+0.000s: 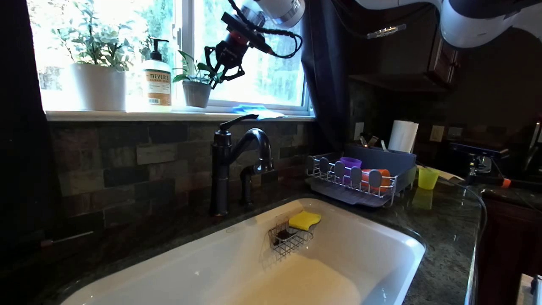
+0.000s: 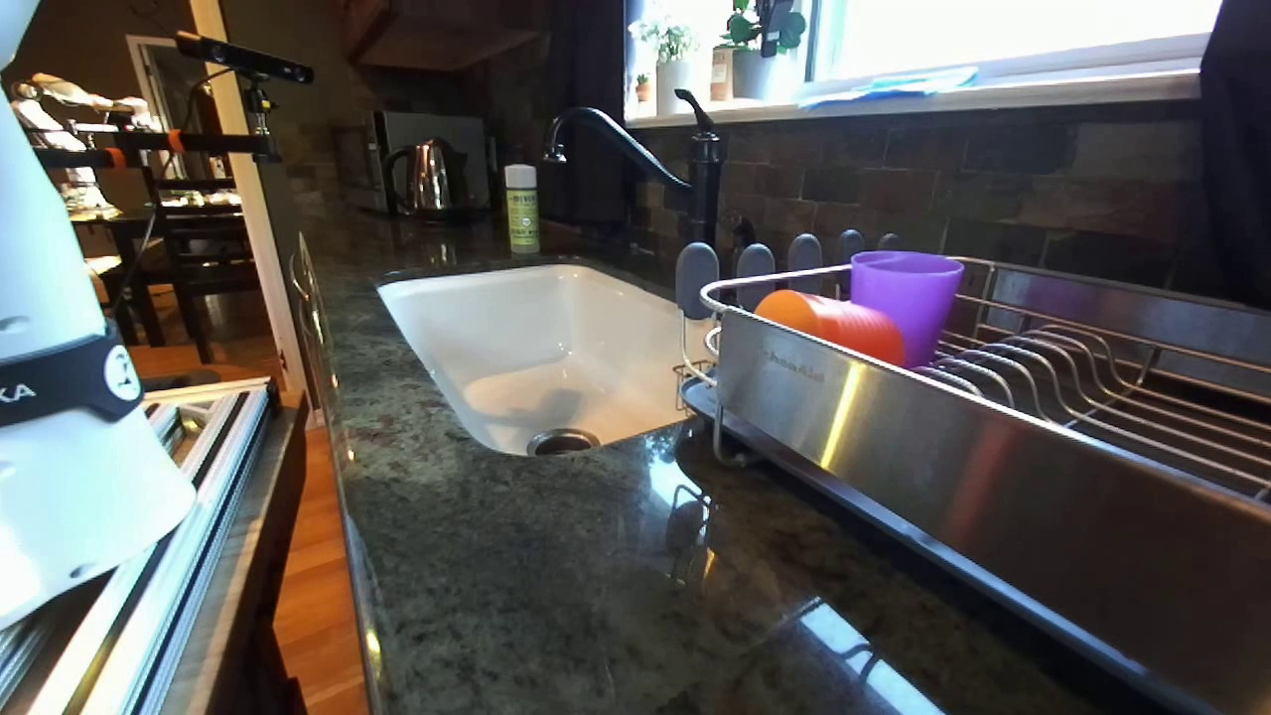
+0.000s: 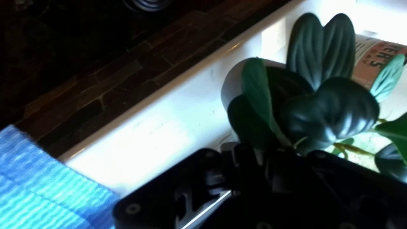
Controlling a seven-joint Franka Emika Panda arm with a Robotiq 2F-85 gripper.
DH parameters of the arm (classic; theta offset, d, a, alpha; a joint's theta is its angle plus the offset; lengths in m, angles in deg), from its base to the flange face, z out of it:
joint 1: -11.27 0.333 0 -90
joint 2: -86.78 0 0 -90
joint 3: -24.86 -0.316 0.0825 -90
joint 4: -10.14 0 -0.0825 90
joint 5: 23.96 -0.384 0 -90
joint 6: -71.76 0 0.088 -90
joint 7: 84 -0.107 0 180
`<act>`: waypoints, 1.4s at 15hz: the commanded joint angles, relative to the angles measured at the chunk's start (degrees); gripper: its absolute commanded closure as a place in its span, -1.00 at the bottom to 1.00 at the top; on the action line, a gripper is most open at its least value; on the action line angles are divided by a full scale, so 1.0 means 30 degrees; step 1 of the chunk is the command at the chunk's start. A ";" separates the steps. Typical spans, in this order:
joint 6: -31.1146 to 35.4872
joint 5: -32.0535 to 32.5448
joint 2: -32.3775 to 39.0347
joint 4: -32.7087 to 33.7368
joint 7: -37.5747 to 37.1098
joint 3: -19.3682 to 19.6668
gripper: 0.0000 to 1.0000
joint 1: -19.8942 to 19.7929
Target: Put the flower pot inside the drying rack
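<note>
The fingers (image 1: 214, 84) pinch the flower pot (image 1: 197, 94) by its rim at the windowsill (image 1: 84, 115)

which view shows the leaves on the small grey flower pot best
The wrist view: the leaves appear large, their ribs visible, though some run off the right edge. In both exterior views they look small, and in the first partly hidden by the gripper.

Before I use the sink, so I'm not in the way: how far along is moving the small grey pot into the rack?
Done: the claw is at the pot. In hand: the grip, apparently closed on the pot's edge, though leaves partly hide it. Left: moving the pot from the windowsill into the rack, where a purple cup and an orange cup are.
</note>
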 commanded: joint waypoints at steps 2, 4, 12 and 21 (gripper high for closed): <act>-0.2386 0.0057 -0.2550 -0.0724 0.0734 0.0216 0.96 -0.0808; -0.3345 0.0346 -0.3811 -0.1411 0.0940 0.0529 0.96 -0.1212; -0.0390 0.5351 -0.8717 -0.7396 -0.1500 0.3273 0.96 -0.1736; 0.0660 1.2750 -1.4053 -1.5521 -1.0028 0.4266 0.96 -0.3129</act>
